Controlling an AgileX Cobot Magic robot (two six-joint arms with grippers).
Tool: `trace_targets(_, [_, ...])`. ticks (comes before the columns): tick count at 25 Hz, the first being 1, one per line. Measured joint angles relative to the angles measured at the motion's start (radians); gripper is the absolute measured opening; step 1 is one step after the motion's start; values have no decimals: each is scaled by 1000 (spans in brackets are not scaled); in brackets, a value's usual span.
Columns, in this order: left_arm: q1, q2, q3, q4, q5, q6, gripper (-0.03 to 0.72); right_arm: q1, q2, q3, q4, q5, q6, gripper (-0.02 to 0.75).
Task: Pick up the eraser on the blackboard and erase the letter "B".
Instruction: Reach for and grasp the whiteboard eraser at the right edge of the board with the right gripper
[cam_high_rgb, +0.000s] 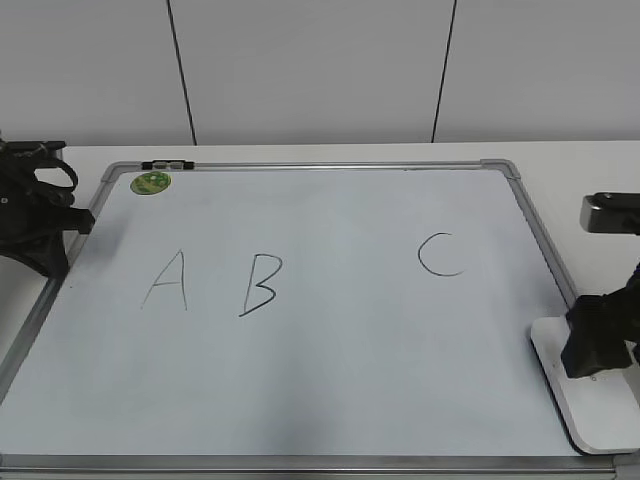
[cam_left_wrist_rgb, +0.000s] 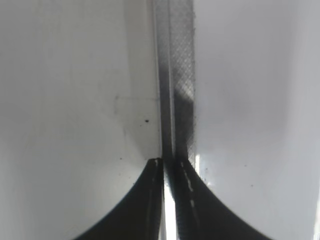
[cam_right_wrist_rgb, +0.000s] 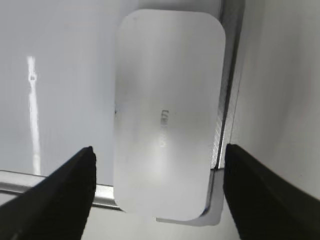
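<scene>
The white eraser (cam_high_rgb: 592, 412) lies on the blackboard's (cam_high_rgb: 350, 360) near right corner, overhanging the frame. My right gripper (cam_high_rgb: 598, 345) hovers just above it, open. In the right wrist view the eraser (cam_right_wrist_rgb: 167, 100) sits between the two spread fingers of the right gripper (cam_right_wrist_rgb: 159, 149), with a gap on each side. The letter "B" (cam_high_rgb: 260, 285) is on the board's left half, far from the eraser. My left gripper (cam_high_rgb: 50, 250) rests at the board's left edge. In the left wrist view the left gripper (cam_left_wrist_rgb: 167, 161) is shut and empty over the metal frame (cam_left_wrist_rgb: 175, 75).
A handwritten "A" (cam_high_rgb: 167, 281) stands left of the B and a "C" (cam_high_rgb: 440, 254) at the right. A round green sticker (cam_high_rgb: 151, 182) and a black clip (cam_high_rgb: 168, 164) sit at the far left corner. The board lies on a white table (cam_high_rgb: 580, 170).
</scene>
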Motion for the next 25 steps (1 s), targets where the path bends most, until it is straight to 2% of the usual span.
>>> trace_targets(14, [0,0,0,-2,0,0,43,0,176,-38,-8,-41,0,589])
trace_targets(25, [0,0,0,-2,0,0,43,0,205,-45,-8,-55,2,589])
